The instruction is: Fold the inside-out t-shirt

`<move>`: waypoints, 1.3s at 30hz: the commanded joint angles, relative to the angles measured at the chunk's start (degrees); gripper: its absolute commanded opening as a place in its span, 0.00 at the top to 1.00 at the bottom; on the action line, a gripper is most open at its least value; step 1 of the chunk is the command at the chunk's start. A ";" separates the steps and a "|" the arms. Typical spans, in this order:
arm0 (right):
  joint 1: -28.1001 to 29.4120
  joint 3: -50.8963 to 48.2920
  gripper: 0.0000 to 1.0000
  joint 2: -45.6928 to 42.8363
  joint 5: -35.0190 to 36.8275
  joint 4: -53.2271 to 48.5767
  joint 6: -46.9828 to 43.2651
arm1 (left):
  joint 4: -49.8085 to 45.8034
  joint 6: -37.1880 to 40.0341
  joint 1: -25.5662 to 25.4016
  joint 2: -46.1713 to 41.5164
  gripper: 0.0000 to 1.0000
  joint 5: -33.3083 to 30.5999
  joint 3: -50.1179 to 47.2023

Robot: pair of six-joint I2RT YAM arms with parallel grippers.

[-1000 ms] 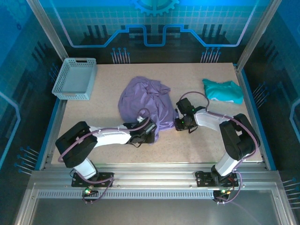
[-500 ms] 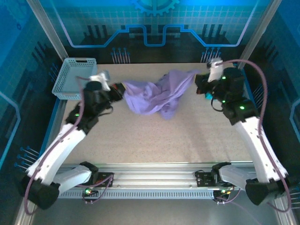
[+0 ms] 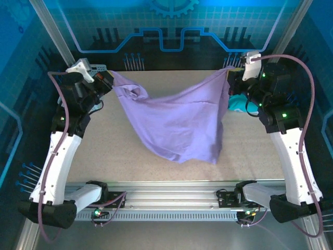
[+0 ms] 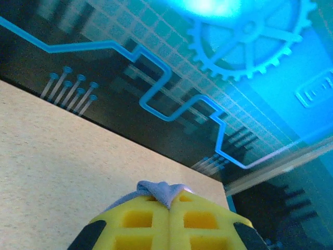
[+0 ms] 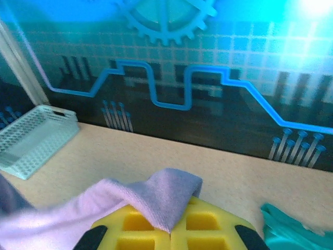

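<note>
The t-shirt point(image 3: 177, 122) is being held up, spread above the table point(image 3: 114, 153), its far corners being pinched by the closed left gripper point(image 3: 107, 79) and right gripper point(image 3: 232, 77). Spreading is seemingly being done; next, lowering flat onto the table is being called for.

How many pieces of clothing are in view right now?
2. The purple t-shirt hangs stretched between the left gripper and right gripper; the teal garment lies far right, partly behind the right arm.
</note>
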 commanded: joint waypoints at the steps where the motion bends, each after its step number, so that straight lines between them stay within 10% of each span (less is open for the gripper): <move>1: -3.37 3.67 1.00 -0.69 0.56 -0.92 -0.67 | 0.03 -1.50 3.74 -0.46 1.00 2.38 3.28; 19: -1.58 11.45 1.00 -0.92 -11.90 -1.19 -0.70 | 5.35 -6.73 6.34 11.05 1.00 6.88 10.44; 32: -10.45 19.34 1.00 5.94 -4.87 -4.21 -0.65 | 2.77 1.39 -9.58 32.83 1.00 3.63 38.49; 39: -11.59 32.57 1.00 8.23 -6.94 -5.65 0.34 | -5.20 3.07 -10.47 51.22 1.00 11.17 74.35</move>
